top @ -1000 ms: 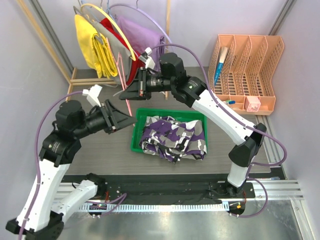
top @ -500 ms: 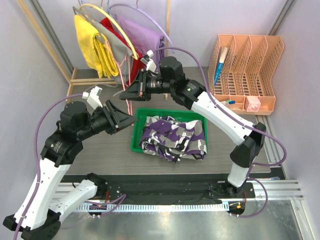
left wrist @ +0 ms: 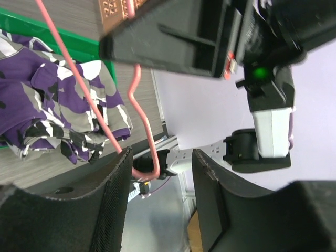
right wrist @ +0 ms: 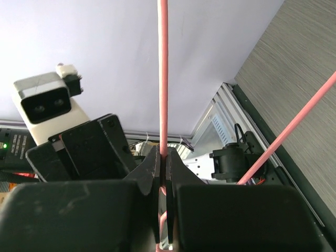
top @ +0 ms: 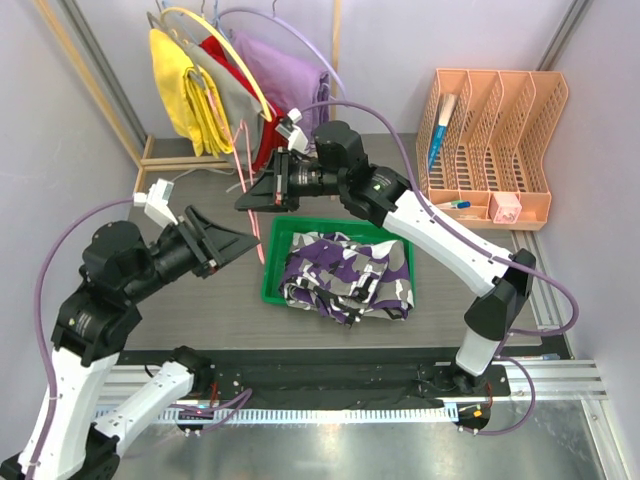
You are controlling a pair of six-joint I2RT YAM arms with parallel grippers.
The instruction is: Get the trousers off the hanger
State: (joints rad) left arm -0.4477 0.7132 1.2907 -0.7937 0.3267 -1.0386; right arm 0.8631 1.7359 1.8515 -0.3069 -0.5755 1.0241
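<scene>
Straight ahead of the left gripper (top: 248,240), whose jaws stand apart, the hanger (left wrist: 81,79) wire crosses the gap. The right gripper (top: 248,200) crowds in close beyond it. To its right the green tray (top: 268,272) wall and the heaped trousers (top: 345,272) block the way. Bare table (top: 205,305) lies free beneath it. Hung clothes (top: 185,95) fill the space past the right gripper.

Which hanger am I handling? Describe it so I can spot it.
Find the green tray mid-table. Just above its far-left corner the right gripper is shut on a thin pink wire hanger. Unlike those on the rack behind, it carries no garment.
</scene>
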